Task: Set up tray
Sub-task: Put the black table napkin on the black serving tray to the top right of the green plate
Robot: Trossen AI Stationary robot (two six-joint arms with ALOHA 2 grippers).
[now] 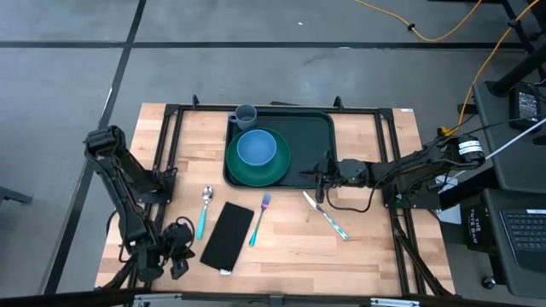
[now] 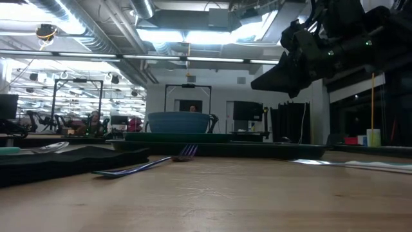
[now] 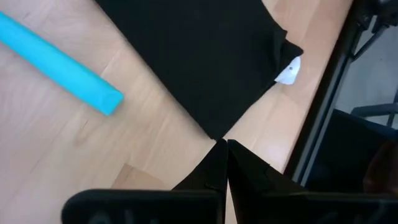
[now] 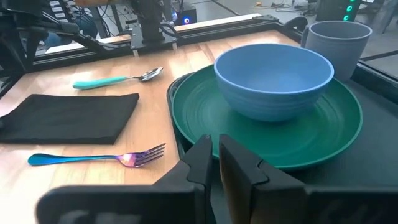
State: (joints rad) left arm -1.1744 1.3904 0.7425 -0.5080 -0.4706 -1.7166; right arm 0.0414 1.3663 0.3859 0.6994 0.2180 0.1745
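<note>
Tray (image 1: 317, 136) sits at the far middle of the wooden surface (image 1: 281, 251), carrying green plate (image 1: 271, 168), blue bowl (image 1: 256, 147) and grey cup (image 1: 246, 114). Right gripper (image 1: 322, 176) hovers over tray's near-right rim, jaws nearly closed, holding nothing. Left gripper (image 3: 222, 163) is well apart from tray, beside black napkin (image 1: 227, 236), jaws closed, empty.
</note>
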